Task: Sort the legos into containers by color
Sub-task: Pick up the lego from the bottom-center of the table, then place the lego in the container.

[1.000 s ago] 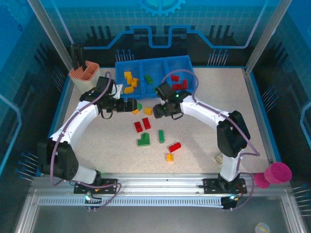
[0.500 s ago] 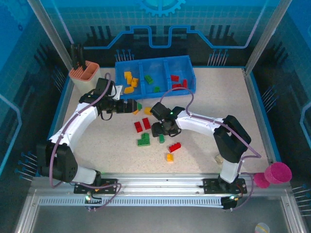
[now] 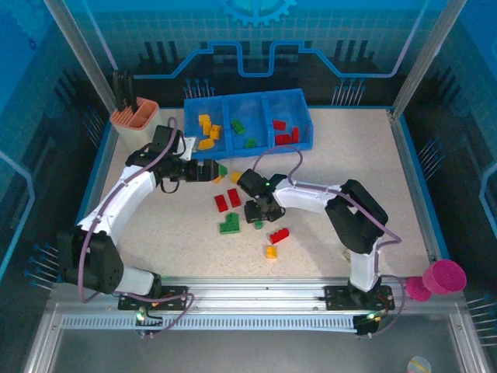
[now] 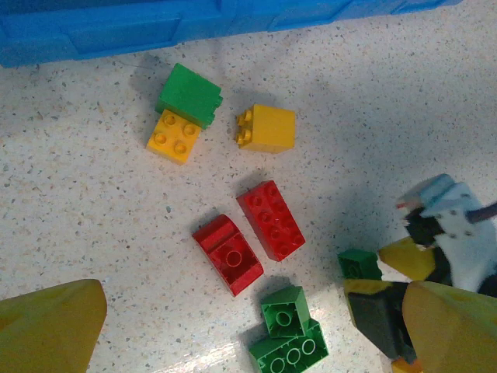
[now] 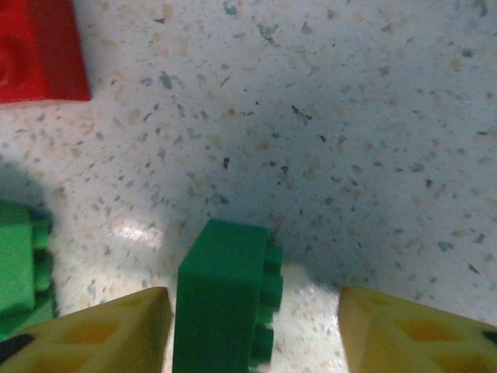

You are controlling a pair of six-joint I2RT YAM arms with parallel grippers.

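Note:
The blue tray stands at the back, with yellow legos in its left compartment, green in the middle and red in the right. Loose legos lie on the table: two red ones, a green L-piece, a red one and a yellow one. My right gripper is low over a green brick. That brick stands between its open fingers, close to the left pad with a gap to the right one. My left gripper hangs open by the tray's front, above a green and yellow pair and a yellow brick.
A beige holder with an orange top stands at the back left. A pink cup sits off the table's front right corner. A small pale object lies by the right arm's base. The two arms' grippers are close together mid-table.
My right gripper has come down from the tray's front to the green brick on the table, and its jaws have narrowed around it. The left arm has hardly moved.

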